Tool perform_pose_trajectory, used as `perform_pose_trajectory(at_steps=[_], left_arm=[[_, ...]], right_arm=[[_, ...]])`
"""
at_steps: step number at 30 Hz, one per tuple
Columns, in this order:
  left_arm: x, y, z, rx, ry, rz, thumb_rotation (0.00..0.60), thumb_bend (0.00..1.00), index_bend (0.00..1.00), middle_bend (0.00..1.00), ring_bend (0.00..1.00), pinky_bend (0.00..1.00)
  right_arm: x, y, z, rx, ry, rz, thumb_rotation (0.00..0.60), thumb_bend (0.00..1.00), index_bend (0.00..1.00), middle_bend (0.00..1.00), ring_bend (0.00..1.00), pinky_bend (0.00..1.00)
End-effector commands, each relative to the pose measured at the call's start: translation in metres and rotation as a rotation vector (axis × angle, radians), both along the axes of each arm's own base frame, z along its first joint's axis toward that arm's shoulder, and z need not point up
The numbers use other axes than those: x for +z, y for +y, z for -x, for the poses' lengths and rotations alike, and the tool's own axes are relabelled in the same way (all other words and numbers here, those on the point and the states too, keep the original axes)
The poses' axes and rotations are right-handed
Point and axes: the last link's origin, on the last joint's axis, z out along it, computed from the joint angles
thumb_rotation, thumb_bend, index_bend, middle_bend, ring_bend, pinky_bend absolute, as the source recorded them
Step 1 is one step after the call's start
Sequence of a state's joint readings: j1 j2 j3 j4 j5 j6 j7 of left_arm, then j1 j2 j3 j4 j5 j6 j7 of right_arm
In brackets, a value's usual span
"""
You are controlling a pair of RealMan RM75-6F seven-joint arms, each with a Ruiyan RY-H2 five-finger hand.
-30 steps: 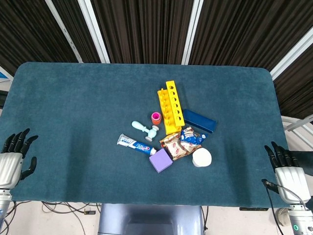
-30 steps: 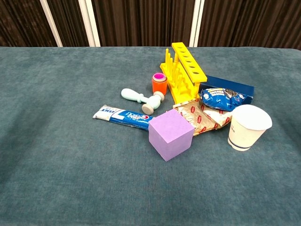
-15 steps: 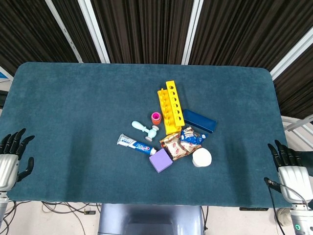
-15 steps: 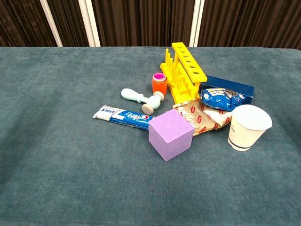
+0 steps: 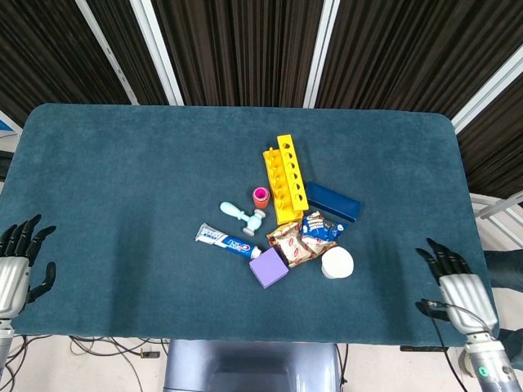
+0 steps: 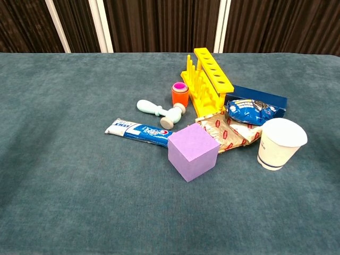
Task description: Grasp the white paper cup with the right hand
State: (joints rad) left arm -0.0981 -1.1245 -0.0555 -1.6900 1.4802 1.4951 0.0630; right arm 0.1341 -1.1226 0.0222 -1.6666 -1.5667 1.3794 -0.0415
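Note:
The white paper cup stands upright on the teal table, at the right end of a cluster of small objects. In the head view my right hand hovers over the table's front right corner, well right of the cup, fingers spread and holding nothing. My left hand is at the front left edge, also open and empty. Neither hand appears in the chest view.
Beside the cup lie snack packets, a purple cube, a dark blue box, a yellow rack, a toothpaste tube, a pale blue toy hammer and a small orange-pink cup. The table is teal cloth.
My right hand has shifted left, in over the table's front right corner. The left hand has barely moved. The objects have not moved.

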Motion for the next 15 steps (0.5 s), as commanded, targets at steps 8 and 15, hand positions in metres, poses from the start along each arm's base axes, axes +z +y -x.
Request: perform_pose_trajectory(at_steps=[8,15], left_arm=[[0.0,0.001,0.001,0.011,-0.005,0.005,0.6,0.52,0.15,0.0,0.0,0.0],[0.0,0.002,0.002,0.024,-0.01,0.009,0.6,0.52,0.15,0.0,0.0,0.0]], right_arm=[[-0.036,-0.041,-0.056,0.077,0.0,-0.164,0.6,0.22,0.18,0.0,0.04,0.15],[-0.068,-0.048,-0.08,0.117,0.013,-0.229,0.6,0.22,0.19,0.0,0.04,0.15]])
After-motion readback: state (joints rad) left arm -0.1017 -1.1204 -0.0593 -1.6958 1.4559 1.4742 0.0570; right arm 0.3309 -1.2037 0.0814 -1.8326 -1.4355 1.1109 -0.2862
